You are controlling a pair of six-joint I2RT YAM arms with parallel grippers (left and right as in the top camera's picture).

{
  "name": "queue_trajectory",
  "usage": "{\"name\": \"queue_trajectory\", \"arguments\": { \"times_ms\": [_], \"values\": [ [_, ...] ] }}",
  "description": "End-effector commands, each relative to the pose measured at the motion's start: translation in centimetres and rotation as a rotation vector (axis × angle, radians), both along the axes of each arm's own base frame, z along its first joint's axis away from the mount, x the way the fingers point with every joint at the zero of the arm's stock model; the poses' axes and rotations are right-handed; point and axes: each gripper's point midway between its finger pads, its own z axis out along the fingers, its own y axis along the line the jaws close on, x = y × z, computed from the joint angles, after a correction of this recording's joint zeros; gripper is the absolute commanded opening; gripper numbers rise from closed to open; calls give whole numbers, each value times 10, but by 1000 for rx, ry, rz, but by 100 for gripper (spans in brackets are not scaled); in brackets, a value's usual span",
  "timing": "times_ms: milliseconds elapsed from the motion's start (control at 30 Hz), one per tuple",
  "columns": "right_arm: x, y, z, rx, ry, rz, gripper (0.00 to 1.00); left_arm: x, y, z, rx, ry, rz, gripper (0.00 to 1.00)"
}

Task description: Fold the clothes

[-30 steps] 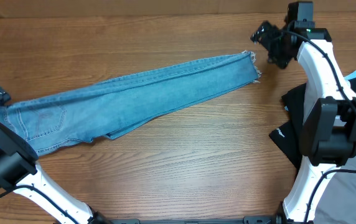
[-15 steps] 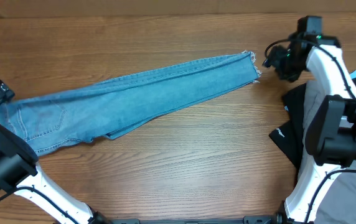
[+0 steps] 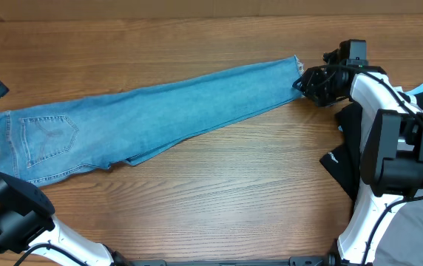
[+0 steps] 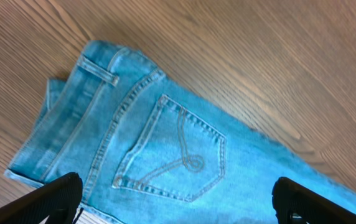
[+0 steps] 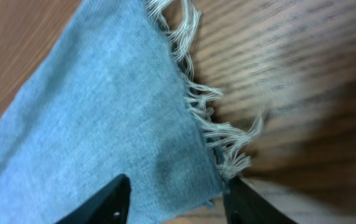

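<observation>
Look: we see light-blue faded jeans (image 3: 160, 118) lying flat on the wooden table (image 3: 197, 214), the legs stacked one over the other, with a narrow strip of the lower leg showing along the near edge.
Detail: a stitched back pocket (image 4: 175, 158) with a curled seam faces up, a belt loop (image 4: 100, 70) sits at the waistband, and the ankle hem (image 5: 209, 118) ends in loose white fringe.
Long axis: it runs from the left gripper (image 4: 178, 198) across to the right gripper (image 5: 173, 199). The waist points to the left one, the ankles to the right one.
Left gripper: spread wide, holding nothing, above the waist end with the pocket between its fingers.
Right gripper: its tips stand on either side of the frayed hem corner; we cannot tell whether they pinch it.
</observation>
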Motion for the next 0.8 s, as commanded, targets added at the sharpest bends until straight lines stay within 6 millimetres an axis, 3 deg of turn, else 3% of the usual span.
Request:
{"name": "queue_trajectory", "arguments": {
  "times_ms": [0, 200, 267, 367, 400, 533, 767],
  "values": [
    [-4, 7, -6, 38, 10, 6, 49, 4, -9, 9, -14, -27, -35, 100],
    [-13, 8, -24, 53, 68, -16, 50, 1, -11, 7, -23, -14, -35, 100],
    [-7, 15, -19, 97, 33, 5, 40, 0, -12, 6, -25, -8, -36, 100],
    [9, 25, -4, 154, -63, 49, 10, -1, -12, 6, -27, -3, -36, 100],
    [12, 24, 1, 154, -79, 50, 4, -2, -13, 6, -29, -2, -36, 100],
    [21, -6, 21, 83, -94, -17, 4, -4, -14, 5, -35, 6, -37, 100],
    [12, -93, 66, -202, -87, -205, 4, -8, -18, 3, -52, 27, -39, 100]
  ]
}}
